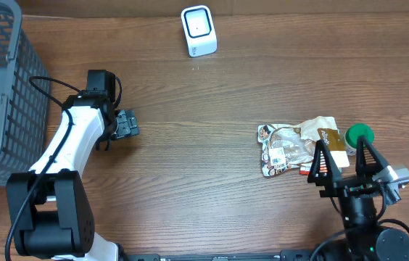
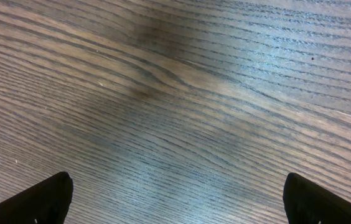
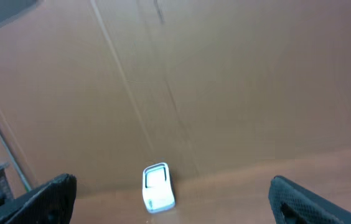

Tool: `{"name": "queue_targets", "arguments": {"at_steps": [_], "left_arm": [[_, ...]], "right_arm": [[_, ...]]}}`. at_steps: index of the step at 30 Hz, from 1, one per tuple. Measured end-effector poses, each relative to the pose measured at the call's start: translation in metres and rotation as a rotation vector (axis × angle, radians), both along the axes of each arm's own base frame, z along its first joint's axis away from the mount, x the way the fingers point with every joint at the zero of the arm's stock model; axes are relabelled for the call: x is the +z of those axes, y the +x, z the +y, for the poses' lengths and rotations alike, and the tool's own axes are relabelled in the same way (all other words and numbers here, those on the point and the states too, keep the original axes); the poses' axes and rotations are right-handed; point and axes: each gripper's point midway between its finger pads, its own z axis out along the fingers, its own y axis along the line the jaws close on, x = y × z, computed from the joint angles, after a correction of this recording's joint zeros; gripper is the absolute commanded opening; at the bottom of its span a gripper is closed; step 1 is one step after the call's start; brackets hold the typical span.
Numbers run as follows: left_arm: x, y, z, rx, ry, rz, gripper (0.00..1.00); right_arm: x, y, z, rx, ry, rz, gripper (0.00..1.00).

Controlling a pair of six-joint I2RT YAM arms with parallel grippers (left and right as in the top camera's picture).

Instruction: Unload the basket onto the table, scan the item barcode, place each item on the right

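- Right claw: jaws spread wide, nothing between them. From overhead its fingers frame the right end of the crumpled packet. Its own camera looks out toward the far edge and not down at the goods, so no contact is shown.
- Left claw: jaws likewise wide apart and empty. It sits toward the left edge of the tabletop, beside the basket, with only bare wood grain under it.
- Task item: the crumpled packet lies flat on the right half of the tabletop, nearer the near edge. A small white label shows on its left part; whether that carries the barcode cannot be told.
- A green-capped item lies just beside the packet's right end. Whether the two touch cannot be told.
- Scanner: stands at the far edge near the middle, well apart from the packet, with its window facing the near side. It sits low in the right wrist view.
- Step in hand, judged: the very start. Nothing is picked up and nothing is presented to the scanner.
- Next move, judged: the right claw must tip down onto the packet and close on a firm fold clear of the label. It must then lift the packet and carry it to the far edge, with the label turned toward the scanner window.
- Risk, judged: the crinkled foil may slip or fold over the code.
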Motion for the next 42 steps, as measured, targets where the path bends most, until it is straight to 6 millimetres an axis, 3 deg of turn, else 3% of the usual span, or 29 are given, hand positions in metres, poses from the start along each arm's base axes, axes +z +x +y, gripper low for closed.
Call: {"name": "queue_targets", "arguments": {"at_steps": [6,9,20,27,35,42], "left_arm": [[0.000,0.000,0.000,0.000,0.000,0.000,1.00],[0.000,0.000,0.000,0.000,0.000,0.000,1.00],[0.000,0.000,0.000,0.000,0.000,0.000,1.00],[0.000,0.000,0.000,0.000,0.000,0.000,1.00],[0.000,0.000,0.000,0.000,0.000,0.000,1.00],[0.000,0.000,0.000,0.000,0.000,0.000,1.00]], "right_arm": [[-0.007,0.006,0.001,-0.001,0.012,-0.073,1.00],[-0.021,0.008,0.001,-0.001,0.011,-0.069,1.00],[-0.032,0.012,0.001,-0.004,0.011,-0.065,1.00],[-0.050,0.018,0.002,-0.007,0.011,-0.057,1.00],[-0.054,0.019,0.001,-0.020,-0.006,-0.095,1.00],[-0.099,0.029,0.002,-0.022,-0.065,0.087,1.00]]}}
